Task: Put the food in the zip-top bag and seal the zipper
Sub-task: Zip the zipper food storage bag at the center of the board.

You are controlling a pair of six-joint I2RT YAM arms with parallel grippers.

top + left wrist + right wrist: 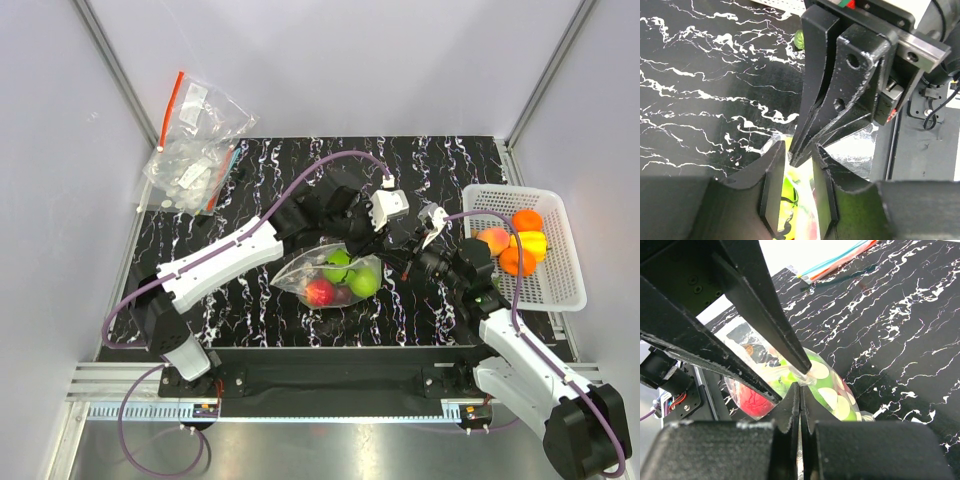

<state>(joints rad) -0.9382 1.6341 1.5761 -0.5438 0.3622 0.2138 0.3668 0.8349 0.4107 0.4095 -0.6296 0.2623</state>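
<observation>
The dotted zip-top bag point(335, 280) lies on the black marbled table, holding green point(363, 282) and red point(320, 292) food and a dark piece. My right gripper point(398, 264) is at the bag's right end. In the right wrist view it point(799, 386) is shut on the thin film of the bag's point(840, 395) mouth edge, and red food point(752, 400) shows through the plastic. My left gripper point(378, 248) meets it there. In the left wrist view its jaws point(799, 150) stand apart astride the same edge and the right fingertips point(812, 120). The zipper strip itself is not distinct.
A white basket point(560, 290) at the right holds orange point(527, 220), yellow point(535, 243) and peach point(493, 240) food. A clear undotted bag with a red strip point(195, 145) lies at the back left, partly off the table. Grey walls enclose the table.
</observation>
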